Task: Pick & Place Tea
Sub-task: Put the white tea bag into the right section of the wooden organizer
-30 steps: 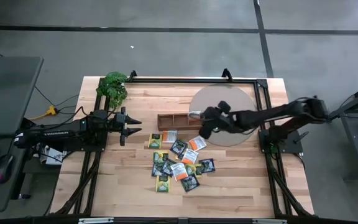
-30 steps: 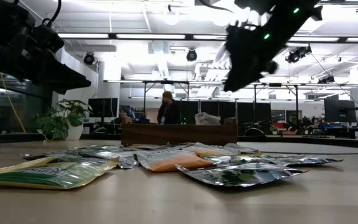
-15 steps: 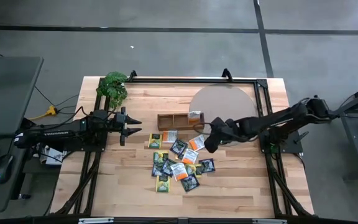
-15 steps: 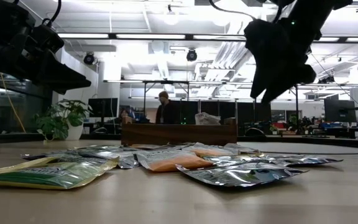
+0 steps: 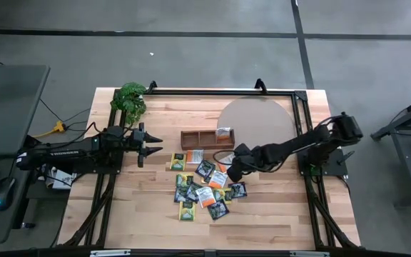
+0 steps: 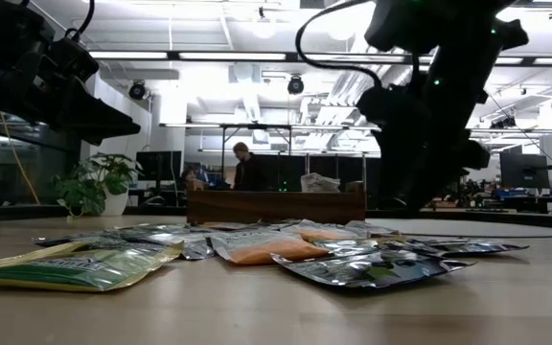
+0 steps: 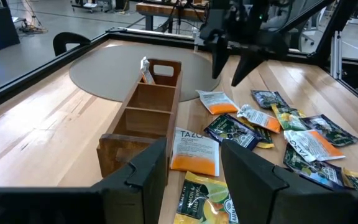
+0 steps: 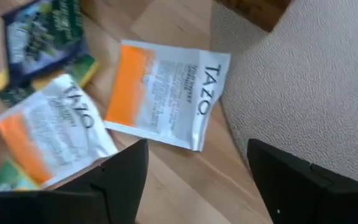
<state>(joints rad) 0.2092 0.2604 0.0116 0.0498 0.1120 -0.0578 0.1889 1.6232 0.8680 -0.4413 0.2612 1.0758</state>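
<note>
The tea (image 5: 206, 187) lies scattered on the table (image 5: 148, 207), just beside the tray (image 5: 198, 138), where one sachet (image 5: 223, 133) stands in the end compartment. The right claw (image 5: 232, 170) hangs released above an orange-white sachet (image 8: 165, 92), apparently not touching. The left claw (image 5: 148, 145) waits empty and parted near the plant (image 5: 129, 98).

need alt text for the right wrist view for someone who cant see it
The right pincer hangs open above an orange-and-white tea sachet lying on the wooden table at the edge of a grey round mat. A second orange-and-white sachet and a dark green sachet lie beside it.
</note>
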